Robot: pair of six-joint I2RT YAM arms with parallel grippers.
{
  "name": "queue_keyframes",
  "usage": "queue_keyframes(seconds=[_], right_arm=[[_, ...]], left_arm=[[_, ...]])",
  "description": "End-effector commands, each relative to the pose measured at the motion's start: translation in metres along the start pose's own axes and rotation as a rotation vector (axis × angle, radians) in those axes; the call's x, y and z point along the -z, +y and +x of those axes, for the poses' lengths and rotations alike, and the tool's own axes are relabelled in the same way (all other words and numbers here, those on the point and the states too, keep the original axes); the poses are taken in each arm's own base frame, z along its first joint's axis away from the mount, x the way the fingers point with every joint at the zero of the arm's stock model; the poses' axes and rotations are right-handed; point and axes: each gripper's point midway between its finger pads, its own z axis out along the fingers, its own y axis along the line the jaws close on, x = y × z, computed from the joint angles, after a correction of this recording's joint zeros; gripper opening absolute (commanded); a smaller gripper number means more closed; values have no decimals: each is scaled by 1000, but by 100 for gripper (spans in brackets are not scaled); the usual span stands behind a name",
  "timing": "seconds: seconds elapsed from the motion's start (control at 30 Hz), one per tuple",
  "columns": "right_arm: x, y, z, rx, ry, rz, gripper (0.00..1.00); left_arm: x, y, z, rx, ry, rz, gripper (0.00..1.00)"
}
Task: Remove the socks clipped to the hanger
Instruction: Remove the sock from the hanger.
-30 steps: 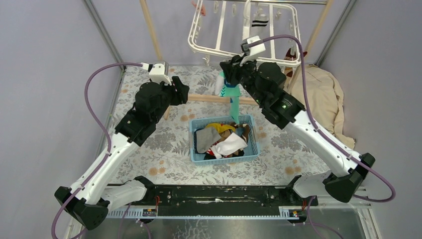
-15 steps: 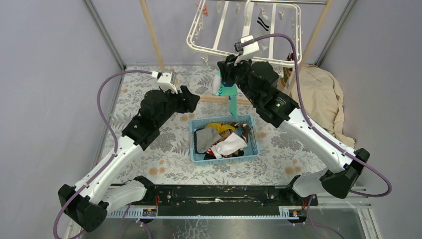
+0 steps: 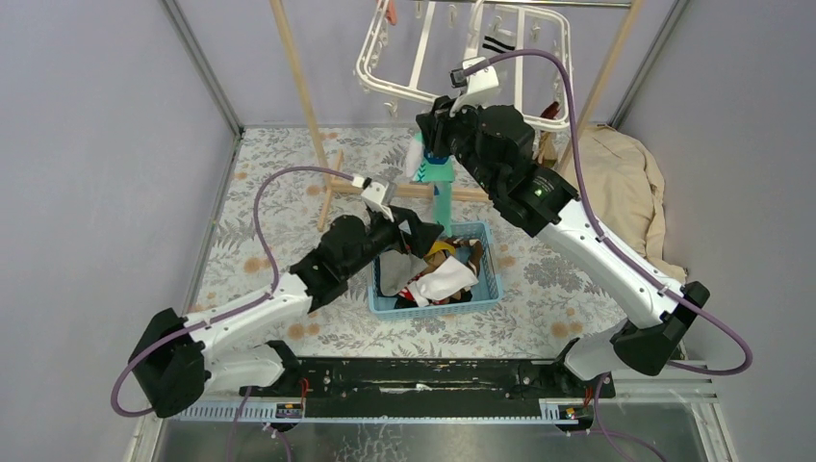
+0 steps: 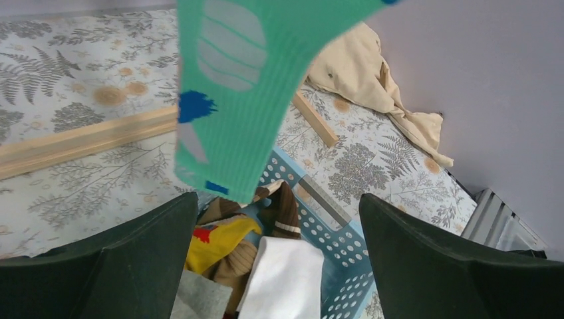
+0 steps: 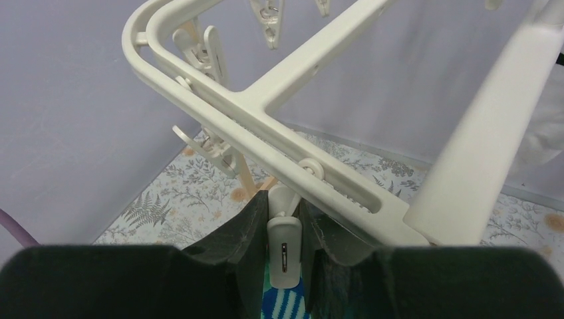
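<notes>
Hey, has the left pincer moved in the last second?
Yes. In the top view the left pincer has swung rightward and nearer the bases, from beside the wooden bar to over the far-left part of the blue basket.

Blue basket (image 3: 489,272) mid-table on floral table cover (image 3: 279,183). Beige cloth (image 3: 630,192) heaped at right wall. Pale wooden rack (image 3: 298,77) behind basket, poles upright.

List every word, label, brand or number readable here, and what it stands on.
None is readable. The teal sock shows only stripes and blue patches; the hanger, its clip and the blue basket bear no print that shows.
</notes>
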Motion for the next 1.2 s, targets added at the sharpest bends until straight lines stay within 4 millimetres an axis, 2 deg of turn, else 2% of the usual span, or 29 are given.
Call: queue_keyframes(seconds=[0.0,0.07,0.2,0.5,0.73,0.87,0.9,0.93,1.17], right_arm=[[0,9,-21,-45,-33,-18,29],[-1,10,-22,-55,-31,-21,29],[-1,12,-23,-70,-30,-28,29],[8,11,-30,-87,-37,-26,29],[15,10,-31,-92,-37,-28,29],[18,9,-31,-91,-41,-30,30],[19,8,-30,-91,-42,-30,30],[19,8,-29,-92,-41,-30,30],[23,10,-23,-106,-33,-46,33]], left_arm=[[-11,-14,-22,5,-196,10,99],[-18,-16,-15,3,-207,-9,99],[-35,-7,-1,-2,-231,-105,99],[-61,23,-6,10,-362,-386,99],[-84,28,-13,-33,-386,-461,97],[-84,24,-13,-61,-368,-439,65],[-84,25,-13,-65,-363,-442,51],[-84,26,-13,-68,-356,-443,43],[-80,20,-12,-107,-291,-416,8]])
